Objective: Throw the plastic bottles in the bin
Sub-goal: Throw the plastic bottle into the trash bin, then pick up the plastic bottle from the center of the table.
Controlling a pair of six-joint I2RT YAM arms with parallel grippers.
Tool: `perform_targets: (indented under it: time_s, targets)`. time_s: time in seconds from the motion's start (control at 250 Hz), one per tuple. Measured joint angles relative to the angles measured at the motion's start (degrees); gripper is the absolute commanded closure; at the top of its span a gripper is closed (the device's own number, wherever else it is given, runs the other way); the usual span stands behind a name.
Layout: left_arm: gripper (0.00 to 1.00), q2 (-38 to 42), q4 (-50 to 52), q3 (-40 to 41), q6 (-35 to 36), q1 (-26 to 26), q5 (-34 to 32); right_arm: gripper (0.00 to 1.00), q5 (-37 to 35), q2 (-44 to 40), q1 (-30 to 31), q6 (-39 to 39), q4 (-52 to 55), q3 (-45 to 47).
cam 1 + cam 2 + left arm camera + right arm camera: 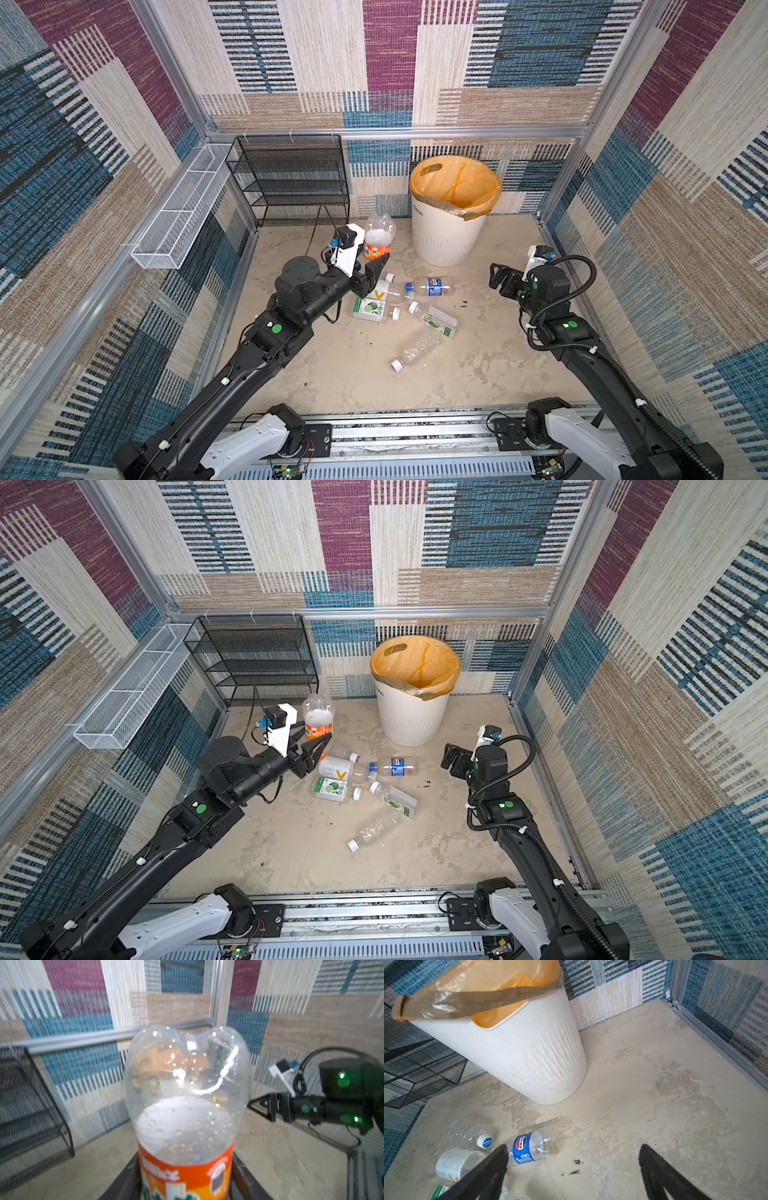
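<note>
Table carried the white ribbed bin, upright at its far side. Left end effector was clamped on the orange-labelled bottle and appeared to hold it off the table. The wrist view showed both fingers flanking the label. The bottle's long axis ran upward across the end effector, lobed base uppermost. The bin stood to the robot's right of that bottle, near but apart, so the left arm was judged the nearer carrier. Right end effector hung with its jaws apart and empty, well above the table and to the right of the Pepsi-labelled bottle, which lay on its side on the table.
</note>
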State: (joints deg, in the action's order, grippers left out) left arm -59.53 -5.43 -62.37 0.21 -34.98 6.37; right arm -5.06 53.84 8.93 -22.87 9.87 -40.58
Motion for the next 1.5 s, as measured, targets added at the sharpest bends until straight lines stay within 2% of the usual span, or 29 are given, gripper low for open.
perform_targets:
  time_s: [0.1,0.156,0.204,0.232,0.304,0.404,0.48,0.52,0.584,0.624,0.704,0.828,0.924,0.984,1.052,1.144,1.284,1.5]
  targets:
    - [0.41,-10.9,-9.0,-12.5,-0.1,1.3,1.3,0.03,0.1,-0.7,0.0,-0.1,-0.5,0.0]
    - [0.40,-19.3,-10.9,-23.3,-1.6,2.4,3.1,0.03,0.1,-1.2,0.0,-0.3,-0.9,0.0]
    - [0.39,-28.3,-10.1,-35.9,-3.5,3.5,5.2,0.03,0.3,-1.4,0.0,-0.5,-1.0,0.1]
    - [0.34,-33.1,-9.0,-42.5,-4.5,3.9,6.2,0.04,0.6,-1.4,0.0,-0.8,-1.1,0.2]
    - [0.01,-47.8,-1.1,-63.3,-8.3,4.9,9.9,0.03,1.1,-1.8,0.0,-1.1,-0.8,0.5]
    - [0.01,-67.1,19.2,-89.8,-11.6,5.1,14.6,0.01,2.3,-3.7,0.0,-1.5,-0.4,0.5]
    - [0.01,-77.2,33.6,-104.3,-12.0,5.1,17.0,0.01,2.5,-5.2,0.0,-1.5,0.0,0.3]
    - [0.01,-80.2,36.9,-108.1,-11.8,5.1,18.0,0.01,2.6,-5.4,0.0,-1.5,0.4,-0.1]
    - [0.01,-79.3,39.4,-104.4,-10.6,5.1,18.4,0.01,2.6,-5.6,0.0,-1.1,0.7,-0.5]
    - [0.01,-75.8,38.8,-96.3,-9.6,5.1,18.2,0.01,3.1,-5.7,0.0,-1.0,0.8,-0.5]
    - [0.01,-64.3,34.4,-72.5,-7.3,5.4,16.6,0.01,3.2,-5.9,0.0,-1.0,0.7,0.0]
    - [0.00,-48.4,29.6,-51.5,-4.6,8.3,12.8,0.02,4.6,-5.1,0.0,-0.9,1.6,0.1]
    - [0.03,-31.7,27.1,-40.0,-3.5,12.6,9.2,0.04,6.1,-3.5,0.0,0.5,3.7,-0.5]
    - [0.05,-20.6,26.5,-35.4,-3.4,14.8,7.1,0.04,7.2,-2.4,0.0,1.7,5.2,-0.9]
    - [0.06,-12.5,22.8,-31.6,-2.9,16.5,7.2,0.05,9.0,-1.2,0.0,3.1,7.3,-1.3]
    - [0.08,-10.0,20.4,-23.9,-2.6,19.1,5.9,0.07,11.6,0.9,0.3,5.3,9.7,-1.9]
    - [0.10,-11.2,30.8,-11.8,-2.6,21.9,5.5,0.07,14.0,4.8,2.9,8.2,13.0,-3.3]
    - [0.11,-10.7,29.2,-3.2,-3.2,23.1,9.2,0.09,12.5,17.0,13.2,12.6,16.5,-9.7]
